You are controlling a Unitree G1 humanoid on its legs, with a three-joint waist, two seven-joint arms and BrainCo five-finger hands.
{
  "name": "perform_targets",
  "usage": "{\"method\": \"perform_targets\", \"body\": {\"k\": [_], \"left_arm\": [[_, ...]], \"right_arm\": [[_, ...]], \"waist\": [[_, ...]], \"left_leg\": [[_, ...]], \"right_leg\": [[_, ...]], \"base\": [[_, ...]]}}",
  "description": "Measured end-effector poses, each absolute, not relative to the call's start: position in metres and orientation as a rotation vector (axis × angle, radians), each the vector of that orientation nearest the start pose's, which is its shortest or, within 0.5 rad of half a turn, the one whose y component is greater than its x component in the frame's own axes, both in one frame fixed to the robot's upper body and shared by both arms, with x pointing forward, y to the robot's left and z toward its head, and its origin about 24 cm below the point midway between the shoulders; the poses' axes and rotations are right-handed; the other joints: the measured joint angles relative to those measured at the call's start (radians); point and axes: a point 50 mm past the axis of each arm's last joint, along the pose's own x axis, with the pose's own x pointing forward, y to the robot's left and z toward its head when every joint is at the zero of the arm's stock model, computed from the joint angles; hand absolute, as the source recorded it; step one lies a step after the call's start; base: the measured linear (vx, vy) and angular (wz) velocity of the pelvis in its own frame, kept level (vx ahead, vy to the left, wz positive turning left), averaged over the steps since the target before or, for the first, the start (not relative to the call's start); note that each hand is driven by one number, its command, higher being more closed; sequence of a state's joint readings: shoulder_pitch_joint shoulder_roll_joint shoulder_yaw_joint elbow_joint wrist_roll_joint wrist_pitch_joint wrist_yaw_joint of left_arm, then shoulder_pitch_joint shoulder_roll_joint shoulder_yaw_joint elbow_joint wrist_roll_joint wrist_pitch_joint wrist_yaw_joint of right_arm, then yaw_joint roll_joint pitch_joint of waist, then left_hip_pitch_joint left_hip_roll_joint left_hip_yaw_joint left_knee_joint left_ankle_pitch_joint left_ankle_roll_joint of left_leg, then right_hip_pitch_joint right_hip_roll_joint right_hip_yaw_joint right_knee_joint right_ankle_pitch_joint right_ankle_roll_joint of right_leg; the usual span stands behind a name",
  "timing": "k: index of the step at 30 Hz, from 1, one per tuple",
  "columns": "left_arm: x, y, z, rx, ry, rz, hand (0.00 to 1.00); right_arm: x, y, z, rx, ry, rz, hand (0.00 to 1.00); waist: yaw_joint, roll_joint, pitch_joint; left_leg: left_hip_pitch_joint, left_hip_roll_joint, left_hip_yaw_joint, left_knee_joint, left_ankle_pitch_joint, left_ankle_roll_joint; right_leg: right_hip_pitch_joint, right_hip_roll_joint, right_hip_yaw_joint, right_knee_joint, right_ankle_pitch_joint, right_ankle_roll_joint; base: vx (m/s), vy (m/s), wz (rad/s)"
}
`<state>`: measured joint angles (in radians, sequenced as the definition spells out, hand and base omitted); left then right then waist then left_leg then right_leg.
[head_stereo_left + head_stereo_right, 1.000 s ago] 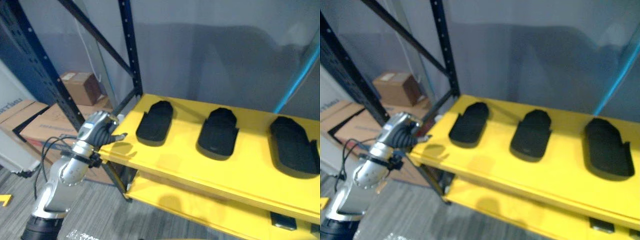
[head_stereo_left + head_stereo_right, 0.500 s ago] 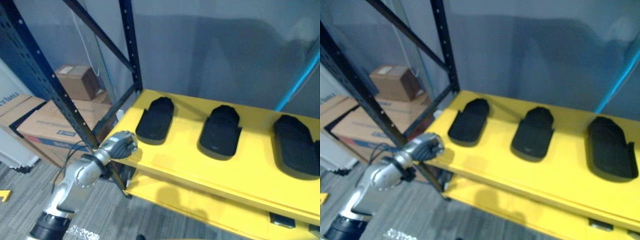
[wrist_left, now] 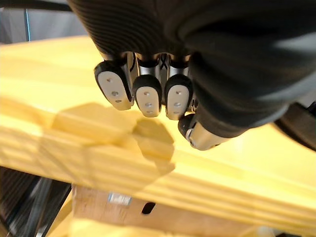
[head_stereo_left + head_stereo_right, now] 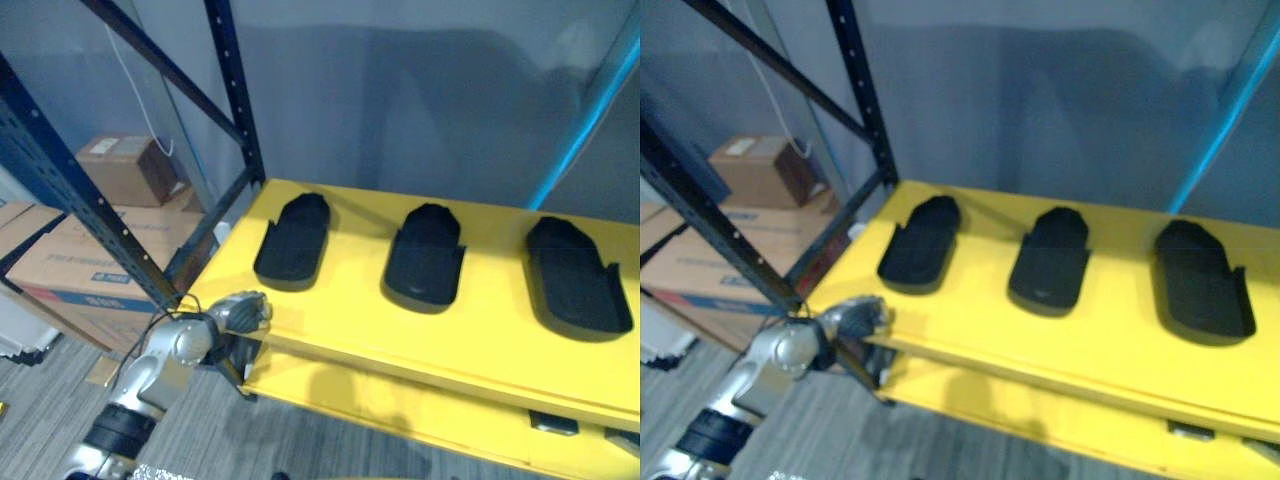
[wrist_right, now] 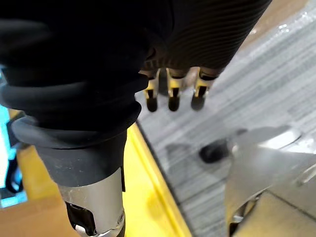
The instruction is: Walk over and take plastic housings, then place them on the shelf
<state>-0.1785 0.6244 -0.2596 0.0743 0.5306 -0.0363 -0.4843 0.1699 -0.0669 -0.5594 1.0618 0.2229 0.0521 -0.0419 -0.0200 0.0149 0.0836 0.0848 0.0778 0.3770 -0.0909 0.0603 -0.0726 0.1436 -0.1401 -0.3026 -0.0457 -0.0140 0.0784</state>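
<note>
Black plastic housings (image 4: pixel 424 257), three in a row, lie mid-frame on the yellow shelf (image 4: pixel 340 320). Left hand (image 4: pixel 243 312), lower left at the shelf's front corner: fingers curled, empty. Right hand (image 5: pixel 171 94): fingers relaxed above the floor (image 5: pixel 256 74).

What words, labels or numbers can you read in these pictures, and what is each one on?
On the small cardboard box: a pale label on top, too blurred to read.
On the large cardboard box: a line of blue print on its side, too small to read.
In the left wrist view: a small pale sticker below the shelf edge, unreadable.
On the plastic housings and the yellow shelf: no text visible.
</note>
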Motion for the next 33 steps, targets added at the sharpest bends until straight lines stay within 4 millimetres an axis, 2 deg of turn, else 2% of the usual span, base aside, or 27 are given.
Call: {"method": "perform_targets", "body": {"k": [6, 10, 17, 27, 33], "left_arm": [[0.282, 0.199, 0.050, 1.240, 0.203, -0.659, 1.00], [0.286, 0.204, 0.047, 1.246, 0.204, -0.611, 1.00], [0.295, 0.210, 0.048, 1.254, 0.161, -0.516, 1.00], [0.296, 0.212, 0.042, 1.257, 0.166, -0.488, 1.00], [0.300, 0.219, 0.038, 1.259, 0.197, -0.463, 1.00]], "right_arm": [[0.036, -0.240, -0.164, 0.411, 1.147, -0.756, 0.00], [0.046, -0.239, -0.163, 0.416, 1.129, -0.738, 0.00], [0.045, -0.238, -0.164, 0.416, 1.147, -0.725, 0.00], [0.049, -0.238, -0.163, 0.414, 1.134, -0.707, 0.00], [0.049, -0.238, -0.163, 0.414, 1.134, -0.708, 0.00]], "waist": [[-0.003, -0.001, 0.001], [-0.022, 0.001, 0.002], [-0.025, 0.001, 0.003], [-0.029, 0.001, 0.003], [-0.045, 0.001, 0.003]], "left_leg": [[0.013, 0.000, 0.004, 0.000, -0.005, -0.007], [0.027, 0.003, 0.017, 0.000, -0.009, -0.012], [0.033, 0.007, 0.021, 0.000, -0.014, -0.012], [0.037, 0.006, 0.037, 0.000, -0.019, -0.014], [0.037, 0.005, 0.039, 0.000, -0.019, -0.014]], "right_leg": [[0.017, 0.002, -0.001, -0.007, 0.000, 0.000], [0.031, 0.003, 0.002, -0.016, -0.002, -0.003], [0.032, 0.003, 0.006, -0.017, -0.005, -0.006], [0.032, 0.002, 0.013, -0.019, -0.002, 0.000], [0.031, 0.002, 0.013, -0.019, -0.002, 0.000]], "base": [[0.06, -0.001, -0.01], [0.01, -0.002, -0.04], [0.00, -0.003, -0.02], [0.01, 0.002, -0.02], [0.00, 0.000, 0.00]]}}
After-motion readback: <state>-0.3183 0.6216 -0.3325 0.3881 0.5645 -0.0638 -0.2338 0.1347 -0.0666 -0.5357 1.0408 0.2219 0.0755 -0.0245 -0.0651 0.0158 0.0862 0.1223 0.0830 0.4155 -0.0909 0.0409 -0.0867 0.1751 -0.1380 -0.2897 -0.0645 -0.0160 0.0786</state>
